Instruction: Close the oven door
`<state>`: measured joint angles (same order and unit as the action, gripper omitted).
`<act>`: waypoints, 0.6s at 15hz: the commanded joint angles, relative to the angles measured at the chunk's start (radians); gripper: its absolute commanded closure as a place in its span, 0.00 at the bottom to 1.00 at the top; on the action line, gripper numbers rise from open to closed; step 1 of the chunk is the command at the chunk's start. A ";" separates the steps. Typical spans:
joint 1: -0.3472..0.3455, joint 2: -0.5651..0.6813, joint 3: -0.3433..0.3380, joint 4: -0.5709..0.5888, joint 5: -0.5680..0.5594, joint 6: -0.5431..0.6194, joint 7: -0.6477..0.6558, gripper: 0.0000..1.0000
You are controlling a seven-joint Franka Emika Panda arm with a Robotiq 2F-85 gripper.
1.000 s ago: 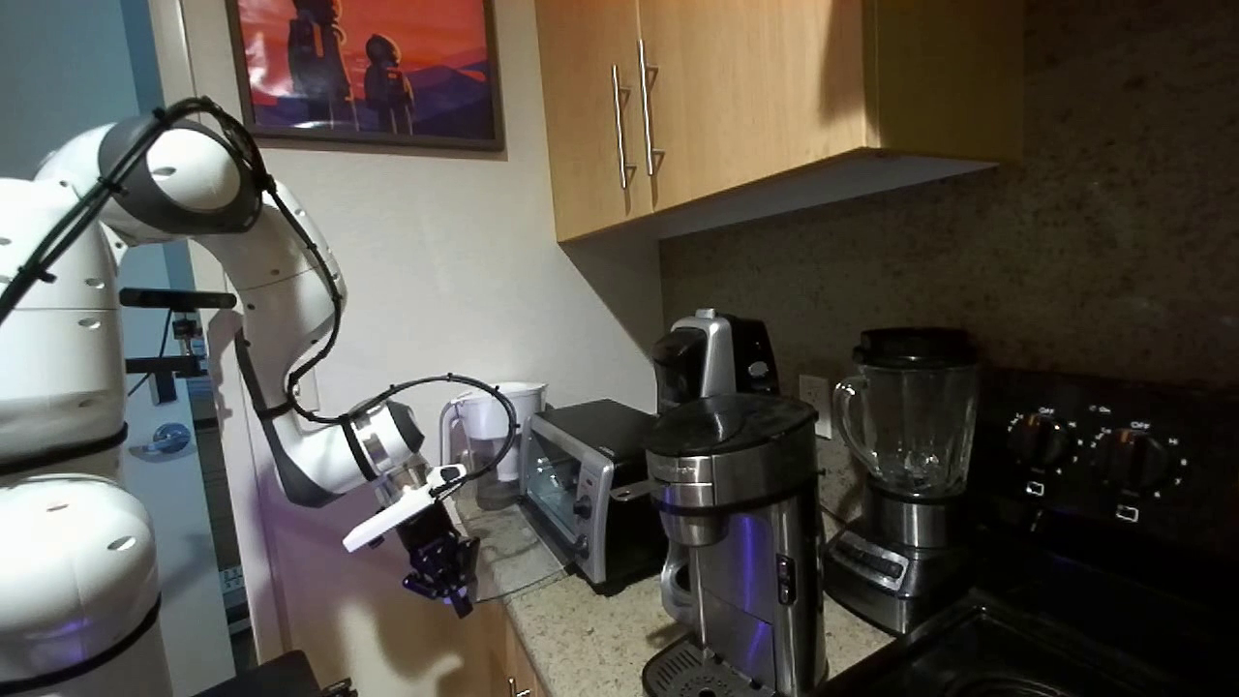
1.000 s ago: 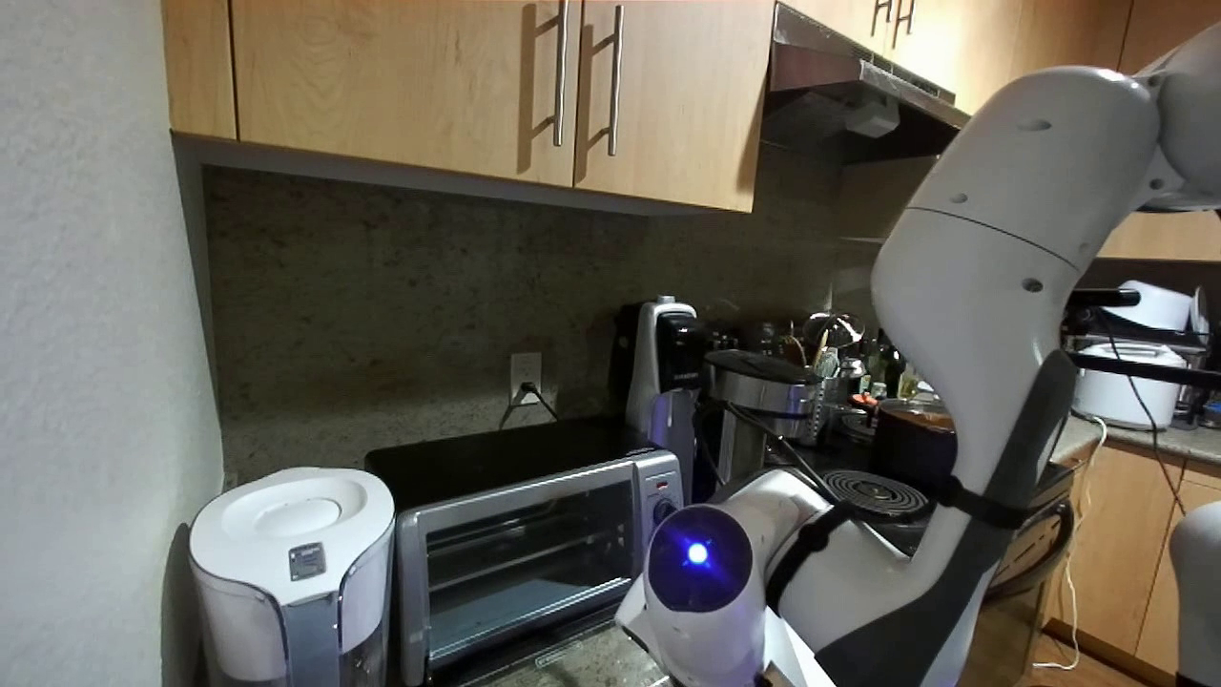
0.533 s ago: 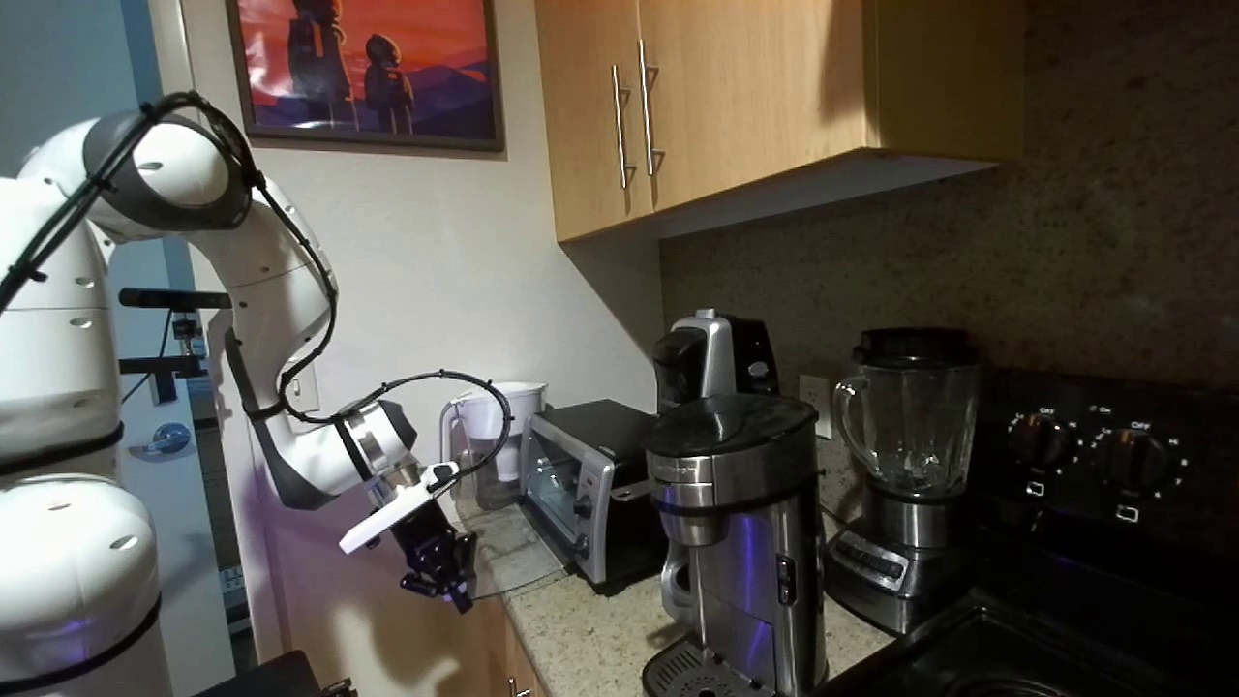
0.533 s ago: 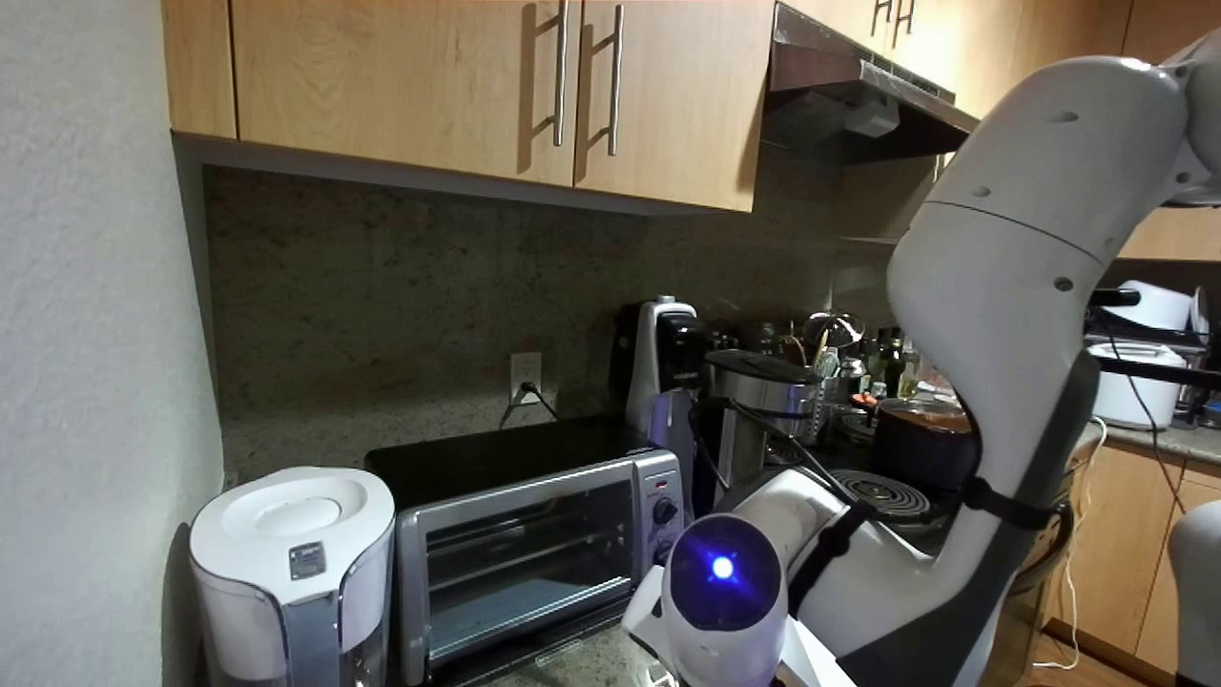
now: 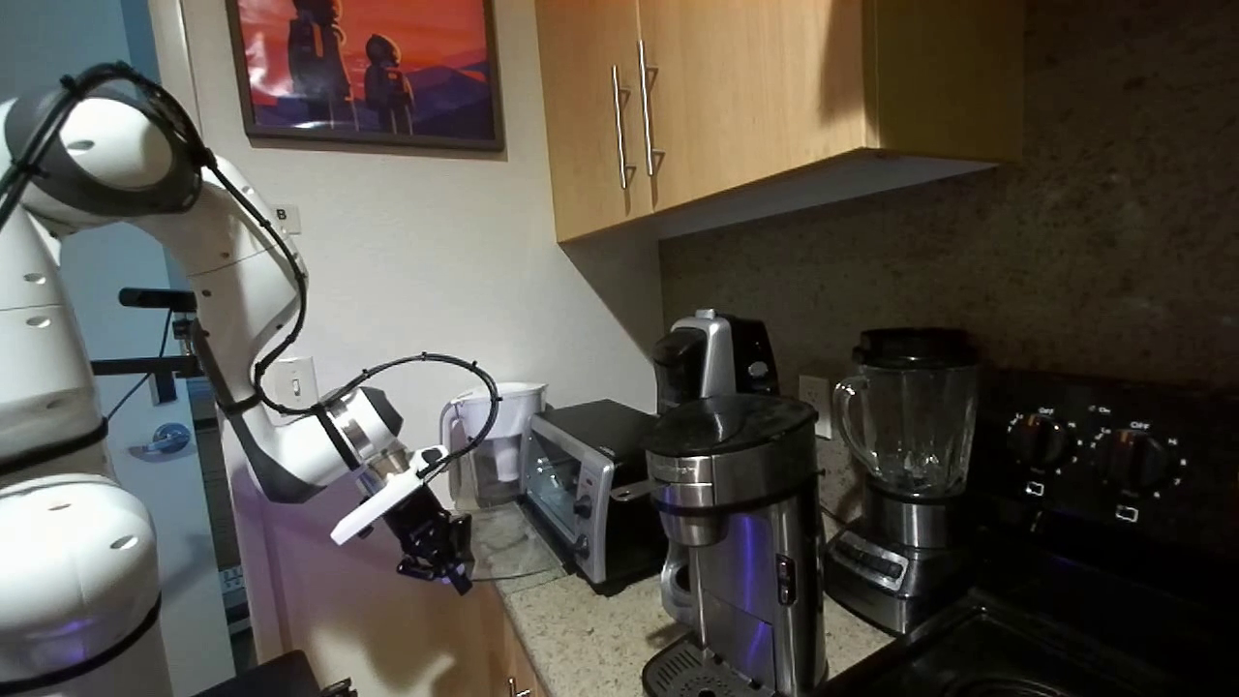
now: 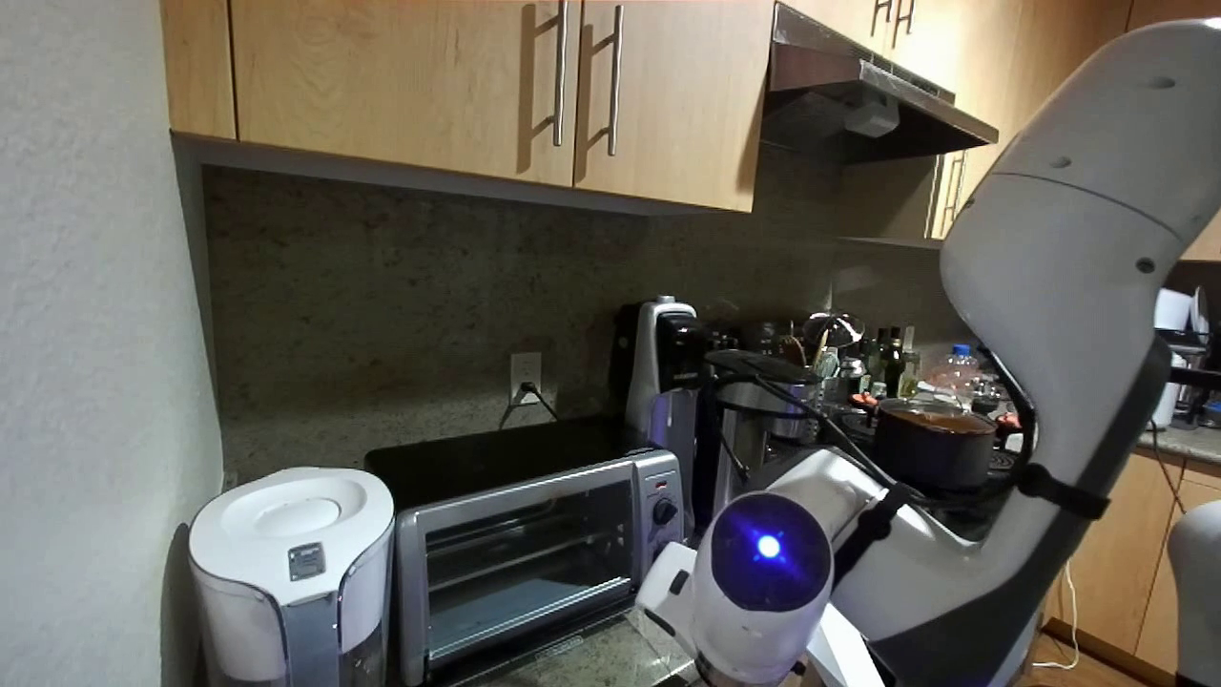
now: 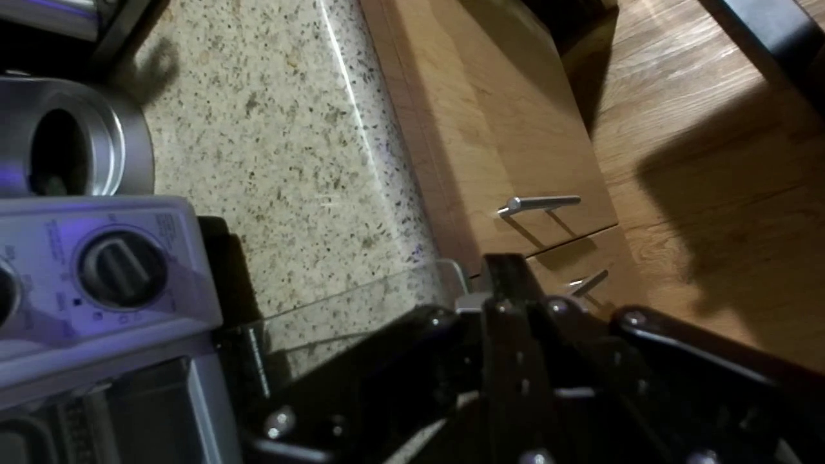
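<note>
1. Bends the white arm (image 5: 247, 290) high in the upper left of an exterior view, then slopes it down toward left of centre, with a black cable (image 5: 423, 357) looped above the wrist.
2. Tips the gripper (image 7: 506, 270) down and rightward, below and left of centre there; fills the lower middle of the wrist view with it.
3. Pinched narrow, with both fingertips together in the wrist view.
4. Hangs just beside the glass oven door (image 5: 520, 545), folded down before the small silver oven (image 5: 595, 494) near the middle of an exterior view; impossible to tell whether touching.
5. Spreads below as a pale speckled countertop (image 7: 258, 148) across the upper left of the wrist view, then gives way to cabinet fronts (image 7: 496, 122) and, at upper right, a wooden floor (image 7: 696, 116).
6. Set with a coffee maker (image 5: 740, 542) at lower middle and a blender (image 5: 915, 436) at right of an exterior view, and a white-lidded pitcher (image 6: 286, 582) at lower left of an exterior view.
7. Topped with wooden wall cabinets (image 6: 401, 86) in both exterior views.
</note>
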<state>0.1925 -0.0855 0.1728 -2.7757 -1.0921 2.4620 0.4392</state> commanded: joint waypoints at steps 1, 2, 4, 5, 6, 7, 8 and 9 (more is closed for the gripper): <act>-0.012 -0.100 0.001 -0.005 -0.028 0.024 0.000 1.00; -0.014 -0.116 -0.001 -0.011 -0.027 0.024 -0.002 1.00; -0.019 -0.144 -0.007 -0.020 -0.022 0.028 -0.011 1.00; -0.022 -0.157 -0.011 -0.023 -0.017 0.032 -0.017 1.00; -0.023 -0.168 -0.014 -0.026 -0.009 0.033 -0.024 1.00; -0.023 -0.179 -0.018 -0.028 0.004 0.039 -0.037 1.00; -0.024 -0.191 -0.019 -0.029 0.007 0.037 -0.038 1.00; -0.024 -0.202 -0.020 -0.030 0.011 0.037 -0.039 1.00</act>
<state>0.1919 -0.2220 0.1657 -2.8061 -1.0757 2.4643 0.4363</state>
